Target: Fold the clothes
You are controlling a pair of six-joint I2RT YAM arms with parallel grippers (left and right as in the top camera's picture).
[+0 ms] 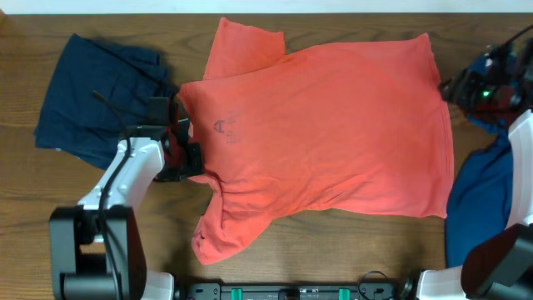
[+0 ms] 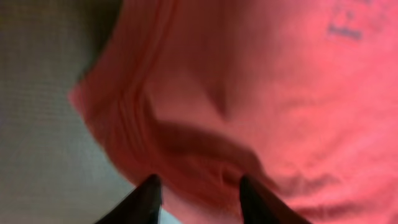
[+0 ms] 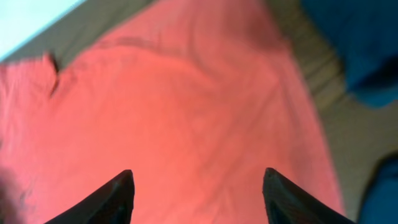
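The coral-red T-shirt lies spread across the table with its print side up, one sleeve at the back left and one at the front left. My left gripper is at the shirt's left edge by the small print. Its fingers stand partly apart with a fold of red cloth between the tips. My right gripper hovers by the shirt's right edge. In its wrist view it is open over flat red cloth, holding nothing.
A dark navy garment lies crumpled at the back left, beside the left arm. A brighter blue garment lies at the right edge under the right arm and shows in the right wrist view. Bare wood table runs along the front.
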